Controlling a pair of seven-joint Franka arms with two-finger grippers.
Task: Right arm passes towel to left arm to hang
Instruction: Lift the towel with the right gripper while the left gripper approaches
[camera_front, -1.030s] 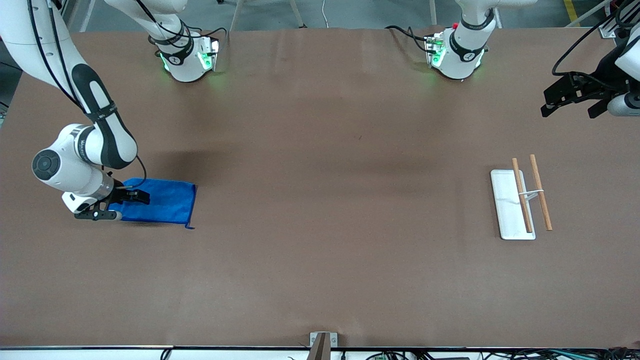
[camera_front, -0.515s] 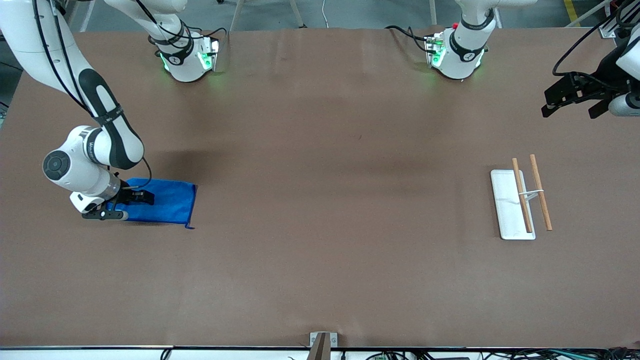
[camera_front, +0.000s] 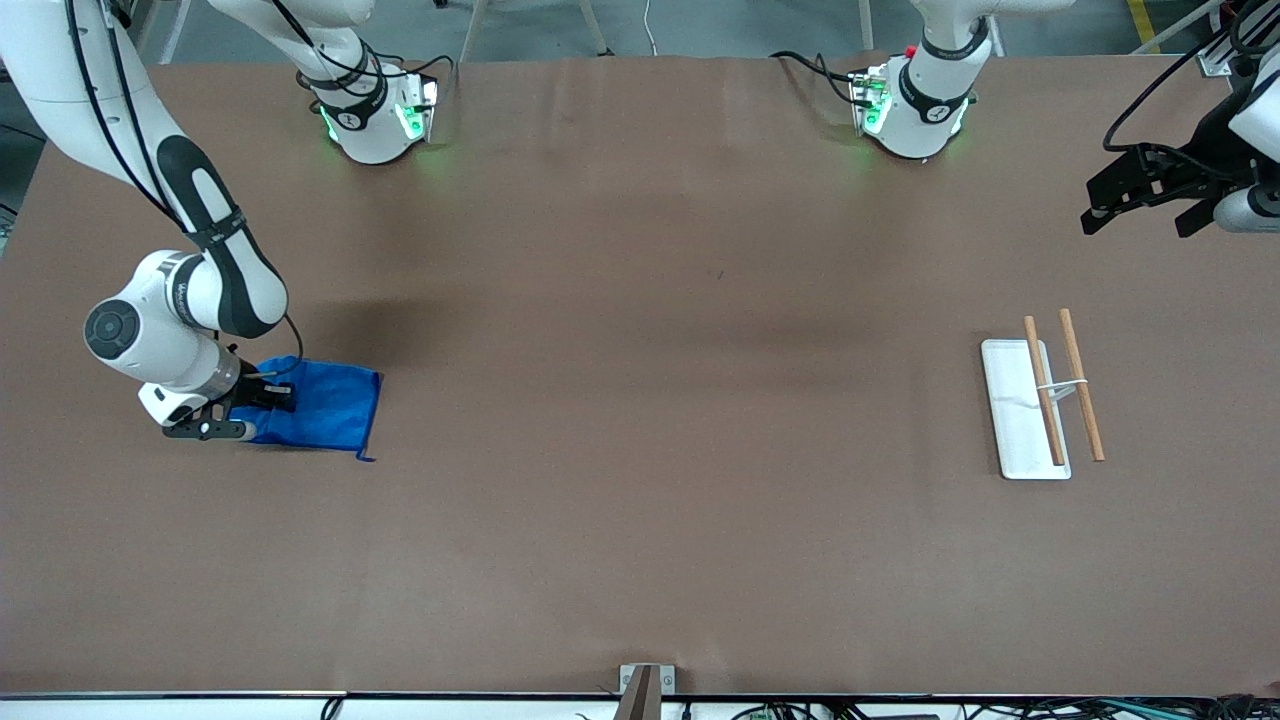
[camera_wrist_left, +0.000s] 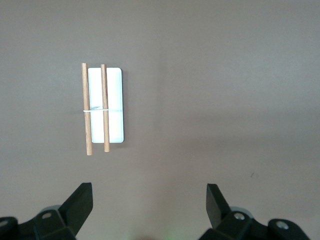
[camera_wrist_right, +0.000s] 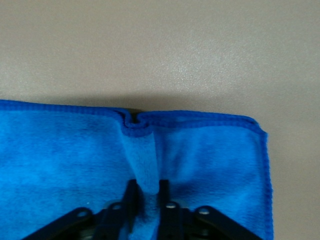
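Observation:
The royal-blue towel (camera_front: 325, 410) lies flat on the brown table near the right arm's end. My right gripper (camera_front: 262, 402) is down on the towel's edge and shut on a pinched ridge of the cloth, which shows between its fingers in the right wrist view (camera_wrist_right: 145, 165). A small loop sticks out at the towel's near corner (camera_front: 366, 457). My left gripper (camera_front: 1150, 200) is open and empty, held in the air over the left arm's end of the table; its fingers (camera_wrist_left: 80, 200) stand wide apart.
A white rack base (camera_front: 1015, 420) with two wooden rods (camera_front: 1080, 385) lies near the left arm's end of the table; it also shows in the left wrist view (camera_wrist_left: 114, 107). A metal bracket (camera_front: 640, 685) sits at the table's near edge.
My right gripper has closed on the towel, bunching a ridge. The towel's free edge has drawn slightly toward the gripper. The left arm has not moved.

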